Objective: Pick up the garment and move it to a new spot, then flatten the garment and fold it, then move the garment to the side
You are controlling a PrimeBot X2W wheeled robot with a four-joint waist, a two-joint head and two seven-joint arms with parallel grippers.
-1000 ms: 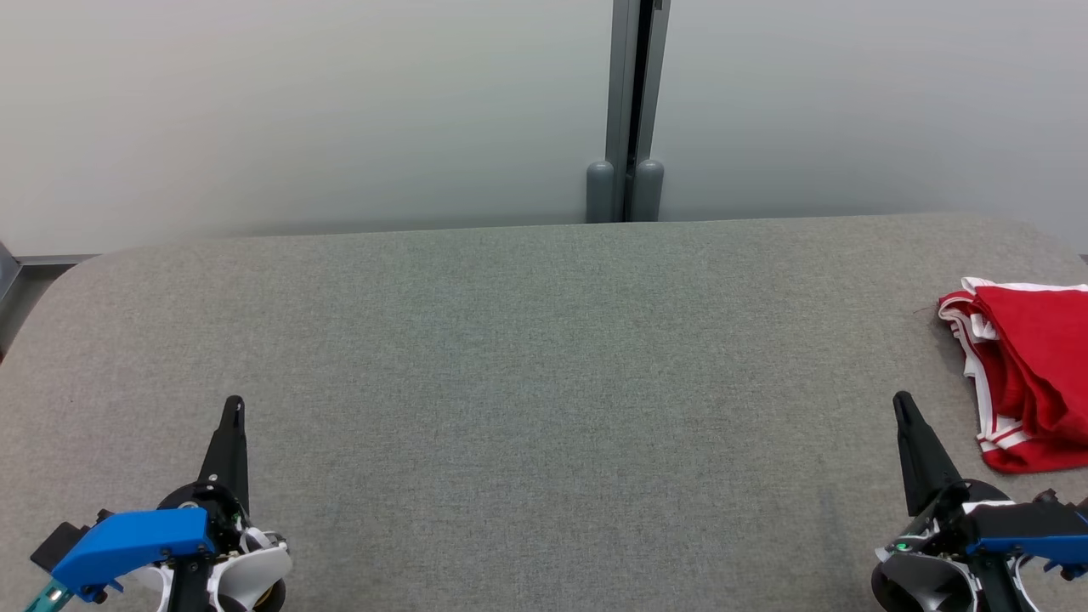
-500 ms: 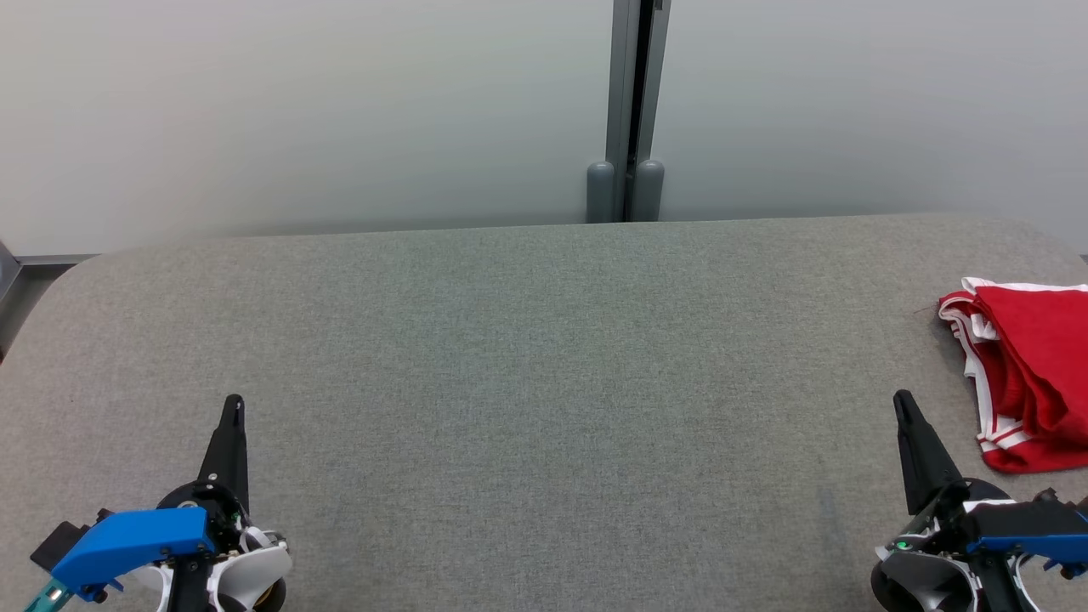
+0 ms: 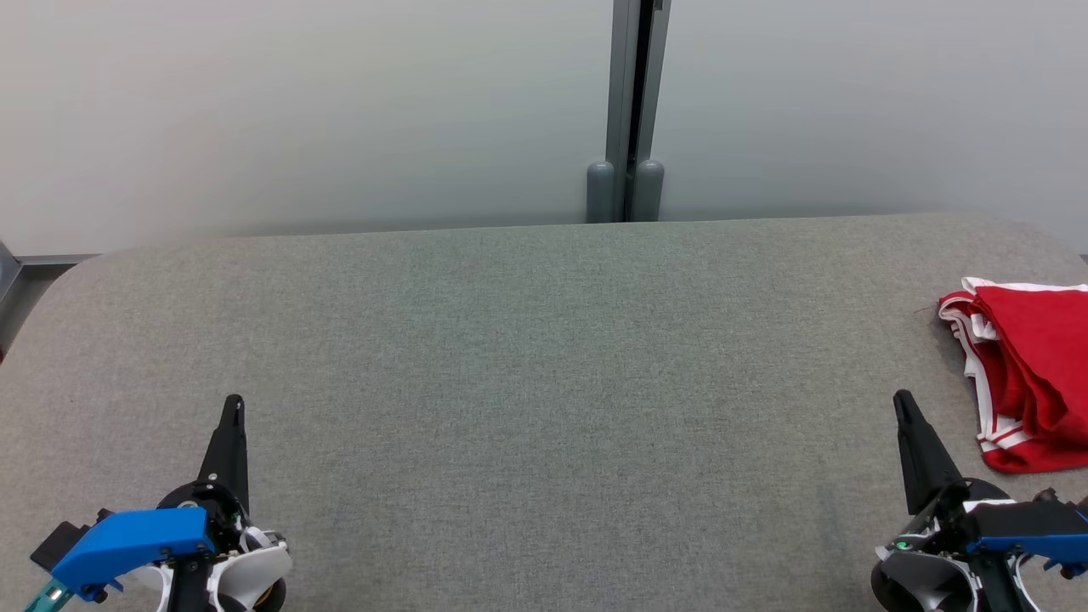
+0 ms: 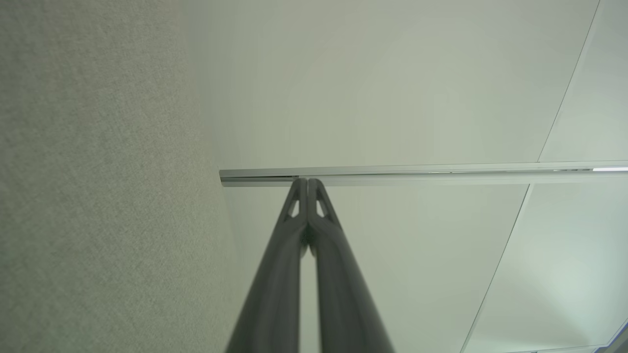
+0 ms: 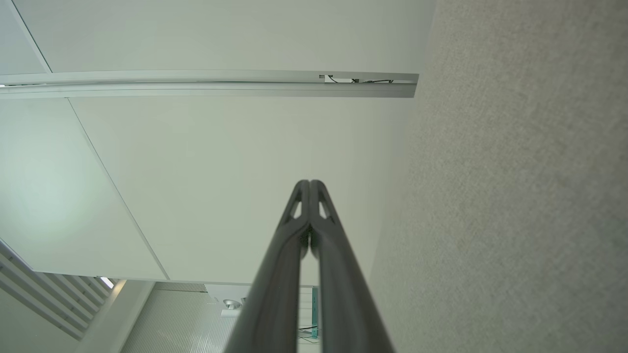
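- Head view: the red garment (image 3: pixel 1033 365) lies bunched at the frame's right edge on the grey table (image 3: pixel 544 365), partly cut off; perhaps folded, hard to tell.
- The left gripper (image 3: pixel 232 406) at lower left and the right gripper (image 3: pixel 903 404) at lower right sit pinched together and empty, apparently parked clear of the cloth.

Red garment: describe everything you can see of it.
The red garment is soft-looking cloth with white striped trim. It lies in loose, bunched layers at the right end of the grey fabric-covered table, cut off by the picture's edge. Only the table touches it; the right claw is apart.
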